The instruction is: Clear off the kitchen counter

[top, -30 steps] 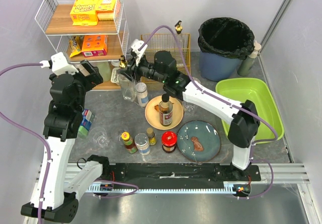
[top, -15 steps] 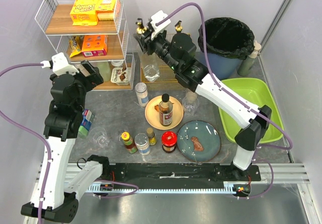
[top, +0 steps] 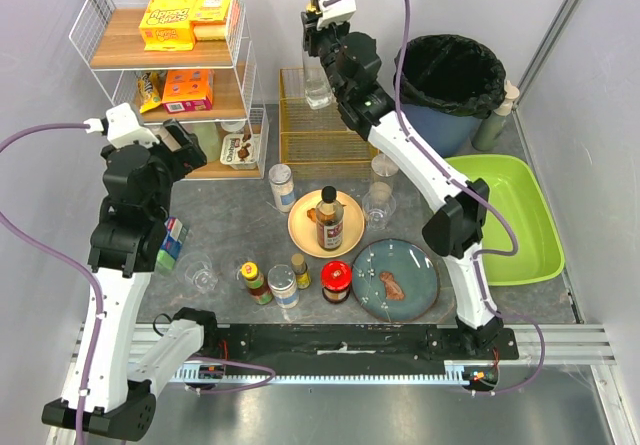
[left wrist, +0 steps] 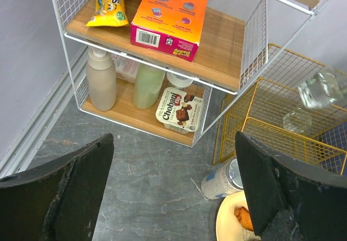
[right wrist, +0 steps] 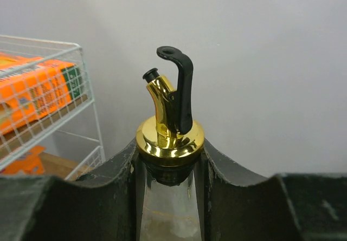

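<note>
The kitchen counter (top: pixel 232 233), dark grey and mottled like stone, lies flat just before the wire rack (top: pixel 118 47).

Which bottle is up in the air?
The clear bottle with the gold spout, held in the right fingers over the yellow basket; the rest all stand on something.
</note>
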`<state>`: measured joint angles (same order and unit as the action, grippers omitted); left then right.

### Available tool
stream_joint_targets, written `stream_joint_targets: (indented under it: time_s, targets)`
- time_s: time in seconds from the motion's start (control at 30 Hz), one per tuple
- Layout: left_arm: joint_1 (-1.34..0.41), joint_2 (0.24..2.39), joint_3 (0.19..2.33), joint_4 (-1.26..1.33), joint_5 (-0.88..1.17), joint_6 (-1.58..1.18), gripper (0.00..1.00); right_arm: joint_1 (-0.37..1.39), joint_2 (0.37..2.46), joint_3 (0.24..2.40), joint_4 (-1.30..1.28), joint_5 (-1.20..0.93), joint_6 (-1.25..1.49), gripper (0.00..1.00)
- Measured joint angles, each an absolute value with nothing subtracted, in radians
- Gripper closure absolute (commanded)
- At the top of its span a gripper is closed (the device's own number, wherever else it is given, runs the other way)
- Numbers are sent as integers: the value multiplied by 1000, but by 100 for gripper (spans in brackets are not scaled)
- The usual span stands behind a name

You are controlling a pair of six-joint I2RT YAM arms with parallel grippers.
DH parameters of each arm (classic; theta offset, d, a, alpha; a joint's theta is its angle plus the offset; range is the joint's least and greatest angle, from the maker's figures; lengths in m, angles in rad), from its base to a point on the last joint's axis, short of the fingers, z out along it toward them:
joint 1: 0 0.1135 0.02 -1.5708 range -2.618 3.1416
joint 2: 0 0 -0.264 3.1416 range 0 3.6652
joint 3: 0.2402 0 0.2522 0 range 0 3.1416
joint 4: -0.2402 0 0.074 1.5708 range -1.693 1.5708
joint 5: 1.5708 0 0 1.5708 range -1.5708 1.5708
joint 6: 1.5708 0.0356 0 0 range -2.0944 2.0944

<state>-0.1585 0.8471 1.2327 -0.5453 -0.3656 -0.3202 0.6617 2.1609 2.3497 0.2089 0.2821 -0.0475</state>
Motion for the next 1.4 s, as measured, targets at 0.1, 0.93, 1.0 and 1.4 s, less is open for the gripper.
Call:
stream_joint_targets:
  time_s: [0.1, 0.93, 1.0, 1.4]
  targets:
    - [-159, 856, 1233, -546, -365, -320, 2, 651, 2206, 2349, 249, 299, -64, 100]
    - [-159, 883, 1233, -577, -364, -321, 2, 623, 2411, 2428, 677, 448, -203, 100]
    - [-159, 885, 1233, -582, -363, -321, 2, 622, 2418, 2430, 703, 458, -218, 100]
    - [-159, 886, 1233, -596, -358, -321, 2, 613, 2478, 2472, 840, 543, -244, 100]
